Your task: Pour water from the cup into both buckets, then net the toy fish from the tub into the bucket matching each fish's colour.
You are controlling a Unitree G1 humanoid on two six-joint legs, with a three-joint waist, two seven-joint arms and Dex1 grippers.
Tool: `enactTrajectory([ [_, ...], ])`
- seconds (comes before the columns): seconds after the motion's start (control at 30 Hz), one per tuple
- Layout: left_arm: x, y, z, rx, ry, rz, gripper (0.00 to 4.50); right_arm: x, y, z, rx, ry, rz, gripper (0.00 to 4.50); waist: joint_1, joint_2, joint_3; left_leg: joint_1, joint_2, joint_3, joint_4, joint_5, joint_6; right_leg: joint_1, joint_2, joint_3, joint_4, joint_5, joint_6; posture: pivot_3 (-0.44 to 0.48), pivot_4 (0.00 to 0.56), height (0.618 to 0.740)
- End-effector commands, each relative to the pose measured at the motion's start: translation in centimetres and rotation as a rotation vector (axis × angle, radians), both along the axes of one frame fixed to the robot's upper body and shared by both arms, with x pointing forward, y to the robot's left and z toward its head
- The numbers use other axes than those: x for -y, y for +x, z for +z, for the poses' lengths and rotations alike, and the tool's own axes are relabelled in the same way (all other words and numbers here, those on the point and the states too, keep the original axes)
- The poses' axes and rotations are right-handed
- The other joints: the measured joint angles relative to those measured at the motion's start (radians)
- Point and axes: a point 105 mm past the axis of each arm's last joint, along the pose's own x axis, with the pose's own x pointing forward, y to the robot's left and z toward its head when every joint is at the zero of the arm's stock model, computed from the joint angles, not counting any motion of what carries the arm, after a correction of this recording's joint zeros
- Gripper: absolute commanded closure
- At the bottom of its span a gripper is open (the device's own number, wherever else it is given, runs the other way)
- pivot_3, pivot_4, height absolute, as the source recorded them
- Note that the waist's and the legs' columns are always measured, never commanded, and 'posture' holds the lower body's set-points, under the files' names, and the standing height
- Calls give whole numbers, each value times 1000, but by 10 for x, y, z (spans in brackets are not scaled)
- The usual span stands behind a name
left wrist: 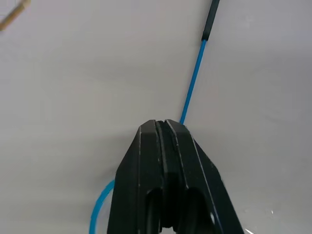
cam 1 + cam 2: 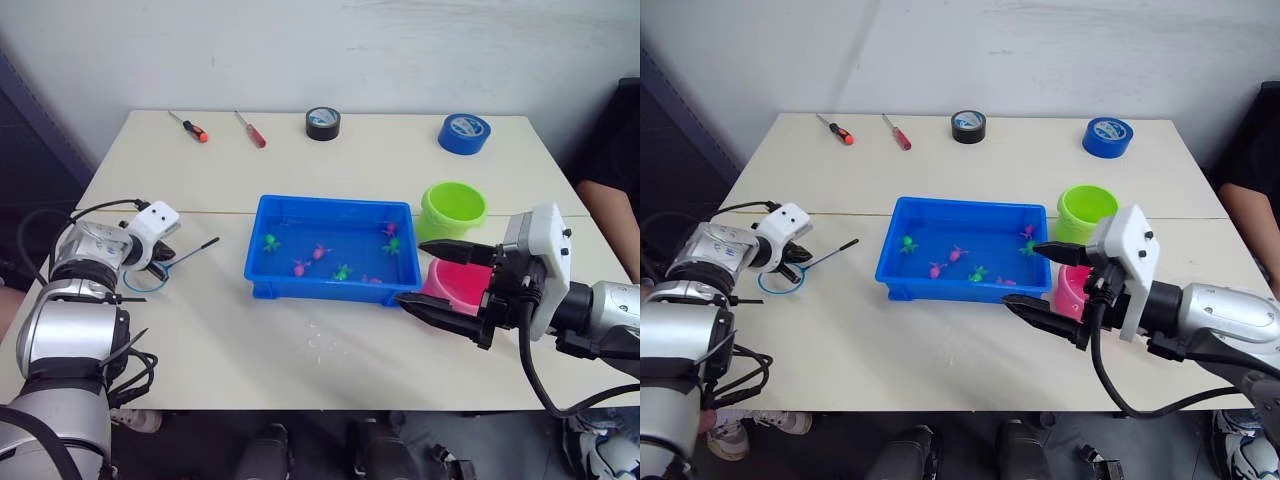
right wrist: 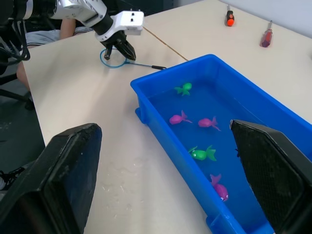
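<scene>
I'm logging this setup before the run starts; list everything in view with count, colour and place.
Table: one, cream.
Tub: one, blue, table centre, holds water.
Toy fish: seven, four pink, three green, in the tub.
Buckets: two; lime green right of the tub, pink in front of it.
Net: one, blue hoop, dark handle, left of the tub.
Screwdrivers: two, red handles, far edge.
Tape rolls: two, black and blue, far edge.
Left claw: shut, over the net.
Right claw: open, by the pink bucket.
</scene>
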Motion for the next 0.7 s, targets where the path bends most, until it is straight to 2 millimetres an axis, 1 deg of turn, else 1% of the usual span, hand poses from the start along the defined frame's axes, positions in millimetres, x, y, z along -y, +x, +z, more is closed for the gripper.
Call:
enactTrajectory([
  [0.03,3,4,16,33,-4,-36,4478,-3,0,5,40,3,22,0,0,0,0,0,0,0,0,0,0,0,0,0,0,0,0,0,150,736],
  [0.13,4,2,15,17,5,-55,4478,-5,2,6,42,6,31,0,-2,0,0,0,0,0,0,0,0,0,0,0,0,0,0,0,150,736],
  [0.23,-2,2,11,17,64,-39,4478,-5,3,6,40,8,35,0,-3,0,0,0,0,0,0,0,0,0,0,0,0,0,0,0,150,736],
  [0.27,-2,3,10,16,73,-32,3817,-5,4,6,40,8,37,0,-3,0,0,0,0,0,0,0,0,0,0,0,0,0,0,0,150,736],
  [0.33,-2,3,7,16,87,-22,3134,-5,5,6,39,7,38,0,-2,0,0,0,0,0,0,0,0,0,0,0,0,0,0,0,150,736],
  [0.47,-6,4,1,15,149,4,1342,-6,5,6,42,7,41,0,-1,0,0,0,0,0,1,0,0,0,0,0,0,0,0,0,150,736],
  [0.5,-7,4,0,14,159,12,756,-6,5,6,43,9,42,0,-1,0,0,0,0,0,1,0,0,0,0,0,0,0,0,0,150,736],
  [0.53,-7,4,-2,11,165,16,472,-6,4,7,44,9,41,0,-1,0,0,0,0,0,1,0,0,0,0,0,0,0,0,0,150,736],
  [0.7,-5,3,-8,-13,151,25,472,-4,4,7,44,4,33,0,-1,0,0,0,0,0,1,0,0,0,0,0,0,0,0,0,150,736],
])
